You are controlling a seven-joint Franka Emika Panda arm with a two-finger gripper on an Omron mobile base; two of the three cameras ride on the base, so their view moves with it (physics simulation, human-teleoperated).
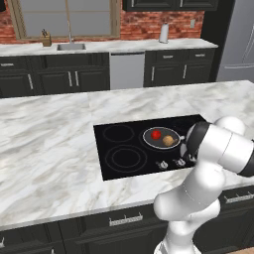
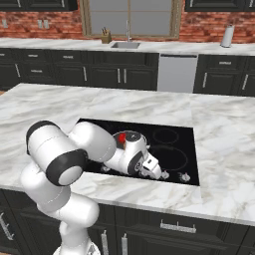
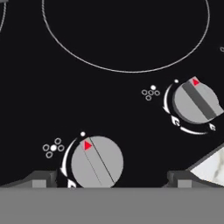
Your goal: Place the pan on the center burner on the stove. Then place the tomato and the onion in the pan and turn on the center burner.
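The pan (image 1: 161,138) sits on the black stove (image 1: 114,149) over the middle of the cooktop, hiding the center burner beneath it. Inside it lie the red tomato (image 1: 156,134) and the tan onion (image 1: 169,141). In the right base view my arm covers most of the pan, and the tomato (image 2: 121,138) peeks out above the wrist. My gripper (image 2: 160,174) points down at the knob row along the stove's front edge. It is open in the hand view (image 3: 111,180), with one fingertip (image 3: 43,178) on each side of a silver knob (image 3: 97,162) and not touching it.
A second knob (image 3: 194,100) lies to the upper right in the hand view, below a burner ring (image 3: 127,70). Marble counter (image 1: 44,149) surrounds the stove. A back counter holds a sink (image 1: 71,47) and a paper towel roll (image 1: 163,32).
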